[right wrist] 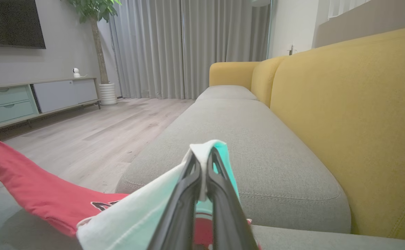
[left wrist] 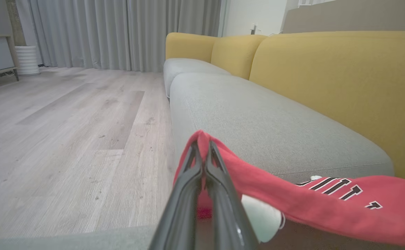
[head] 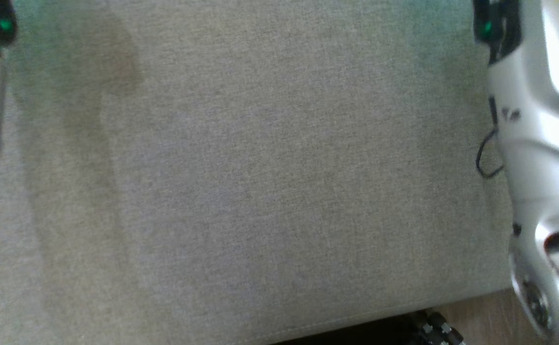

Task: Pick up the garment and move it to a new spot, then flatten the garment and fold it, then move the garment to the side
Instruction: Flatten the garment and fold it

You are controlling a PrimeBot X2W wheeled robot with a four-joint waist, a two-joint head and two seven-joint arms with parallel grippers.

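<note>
Grey sofa cushion (head: 260, 191) lies under both arms; my left gripper (left wrist: 202, 146), lower centre of its wrist view, is pinched tight on a red fold of the garment (left wrist: 327, 205). My right gripper (right wrist: 202, 154) is likewise clamped on its pale teal edge, with the cloth sagging between them. Both bites look thin, so I judge a hard spread could slip a corner loose.

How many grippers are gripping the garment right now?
2. The left gripper pinches a red edge of the garment; the right gripper pinches a white-and-teal edge.
</note>
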